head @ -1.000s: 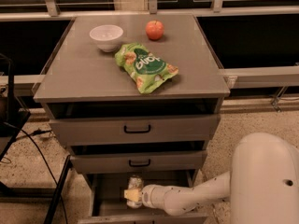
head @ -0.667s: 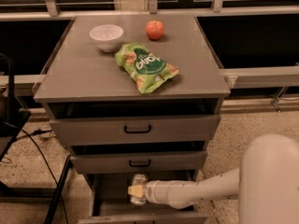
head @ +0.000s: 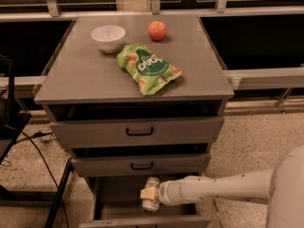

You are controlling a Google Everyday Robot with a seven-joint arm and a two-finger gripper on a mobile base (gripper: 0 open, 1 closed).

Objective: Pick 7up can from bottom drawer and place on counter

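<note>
Low in the open bottom drawer (head: 116, 196), the end effector (head: 148, 194) appears closed around the 7up can (head: 152, 184), and lifting it straight toward the desk (head: 85, 75) risks striking the middle drawer (head: 104, 165) overhanging that bottom drawer, which could knock the can loose.

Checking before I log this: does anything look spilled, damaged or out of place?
Nothing stands out. The green crinkly snack bag lies slanted, nothing spilled, on the smooth grey counter; the gripper is at the small silvery 7up can inside the open grey bottom drawer.
</note>
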